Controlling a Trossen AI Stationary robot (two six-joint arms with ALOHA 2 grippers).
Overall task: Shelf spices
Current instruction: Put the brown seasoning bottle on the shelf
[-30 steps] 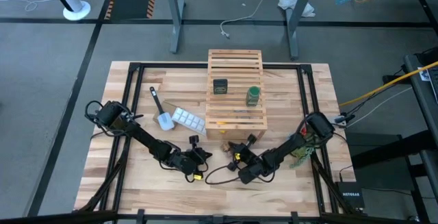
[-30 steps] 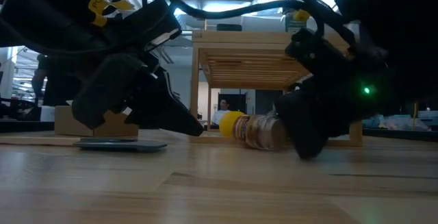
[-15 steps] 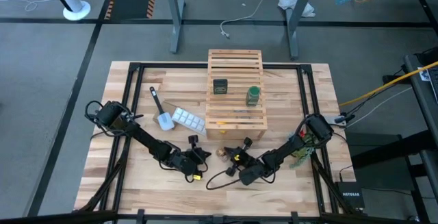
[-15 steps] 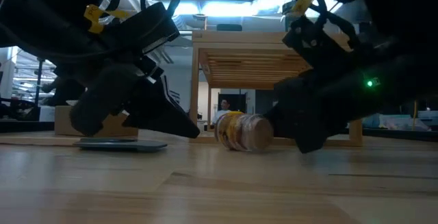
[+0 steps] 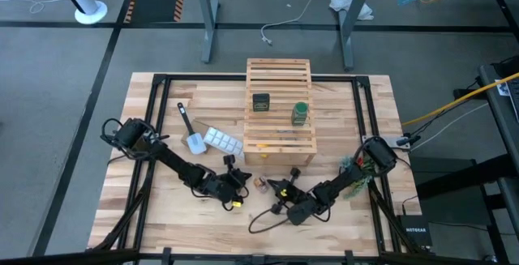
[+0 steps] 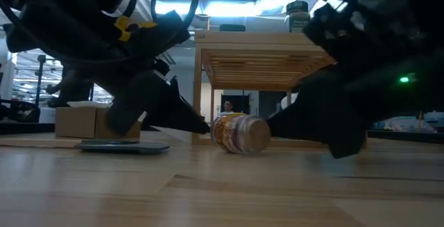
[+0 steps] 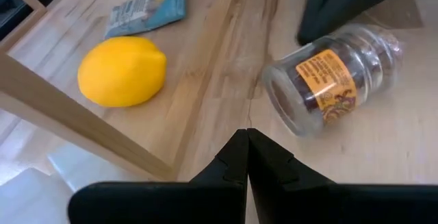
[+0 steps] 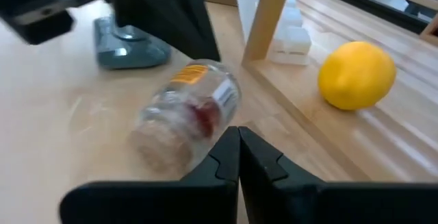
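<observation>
Tabletop [image 5: 162, 216], clear jar [image 5: 261, 183] rolled left, right tool [image 5: 280, 191] withdrawn

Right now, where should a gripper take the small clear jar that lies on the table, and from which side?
Probably across the round middle of the small clear jar, coming down from above. It lies on its side on the table before the shelf, so its curved wall faces up; fingers should straddle it crosswise, or it may roll away.
</observation>
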